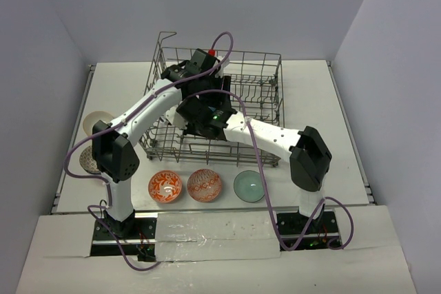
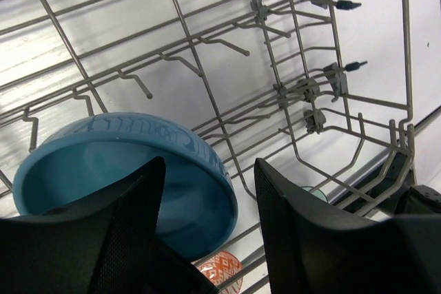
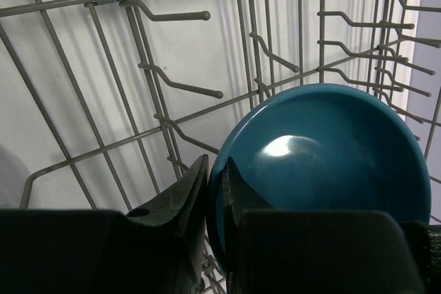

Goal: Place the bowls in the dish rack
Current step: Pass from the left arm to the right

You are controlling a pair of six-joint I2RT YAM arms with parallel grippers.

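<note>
The grey wire dish rack [image 1: 160, 49] stands at the back middle, and both arms reach into it. My right gripper [image 3: 216, 160] is shut on the rim of a teal-blue bowl [image 3: 324, 149], holding it on edge among the tines [image 3: 180, 86]. My left gripper [image 2: 210, 163] is open, with a teal-blue bowl [image 2: 110, 153] just behind its left finger [image 2: 103, 239]; I cannot tell if they touch. In the top view the left gripper [image 1: 201, 65] and the right gripper [image 1: 204, 113] are both mid-rack. The held bowl is hidden there.
In front of the rack lie an orange-red patterned bowl [image 1: 165, 186], a second orange patterned bowl [image 1: 204, 184] and a pale green bowl [image 1: 249, 186]. A tan bowl [image 1: 95, 122] and a patterned bowl [image 1: 88, 161] lie at the left edge, behind the left arm.
</note>
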